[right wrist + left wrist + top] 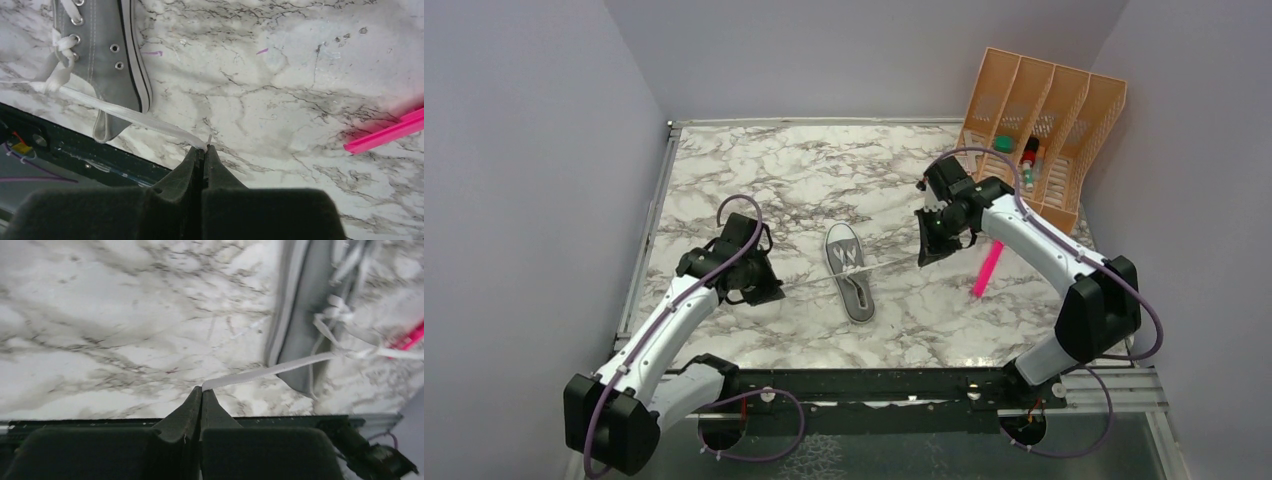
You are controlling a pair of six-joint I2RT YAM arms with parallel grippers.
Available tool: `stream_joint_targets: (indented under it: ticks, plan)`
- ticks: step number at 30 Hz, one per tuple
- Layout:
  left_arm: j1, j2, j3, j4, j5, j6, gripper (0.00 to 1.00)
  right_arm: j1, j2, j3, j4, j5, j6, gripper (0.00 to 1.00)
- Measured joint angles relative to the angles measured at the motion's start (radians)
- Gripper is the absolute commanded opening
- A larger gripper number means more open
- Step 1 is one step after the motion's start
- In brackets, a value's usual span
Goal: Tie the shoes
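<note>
A small grey sneaker with a white toe cap lies in the middle of the marble table, toe pointing away. Its white laces run out taut to both sides. My left gripper is to the shoe's left, and in the left wrist view it is shut on the end of one lace, which leads to the shoe. My right gripper is to the shoe's right. In the right wrist view it is shut on the other lace, which leads back to a knot at the eyelets of the shoe.
A pink stick lies on the table under the right arm and also appears as the pink stick in the right wrist view. An orange slotted organiser holding small items stands at the back right. Walls close in the left, right and back sides.
</note>
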Motion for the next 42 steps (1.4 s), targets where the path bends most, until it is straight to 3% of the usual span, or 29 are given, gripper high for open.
stream_joint_targets:
  ticks: [6, 13, 25, 31, 32, 34, 37, 42]
  plan:
    - [0.012, 0.017, 0.001, -0.083, -0.219, -0.072, 0.0, -0.107, 0.077, 0.0, 0.01, 0.016, -0.014, 0.01]
    - [0.081, 0.019, 0.001, -0.087, -0.351, -0.083, 0.0, -0.273, 0.152, 0.019, 0.006, 0.08, -0.003, 0.0]
    - [0.307, 0.108, -0.048, -0.089, -0.296, -0.081, 0.0, -0.311, 0.138, -0.084, 0.089, 0.066, 0.015, 0.01]
    - [0.333, 0.122, -0.069, -0.046, -0.246, -0.036, 0.0, -0.313, 0.101, -0.101, 0.124, 0.049, 0.015, 0.01]
    - [0.332, 0.124, -0.071, -0.039, -0.236, -0.022, 0.06, -0.315, 0.089, -0.1, 0.13, 0.041, 0.009, 0.0]
    - [0.324, 0.124, -0.072, -0.029, -0.217, 0.003, 0.34, -0.318, 0.067, -0.095, 0.134, 0.018, -0.008, 0.01]
    - [0.32, 0.116, -0.068, -0.036, -0.207, 0.039, 0.67, -0.324, 0.046, -0.08, 0.144, -0.047, -0.034, 0.01]
    - [0.312, 0.098, 0.056, -0.082, -0.23, 0.113, 0.71, -0.325, 0.031, -0.079, 0.173, -0.178, -0.067, 0.01]
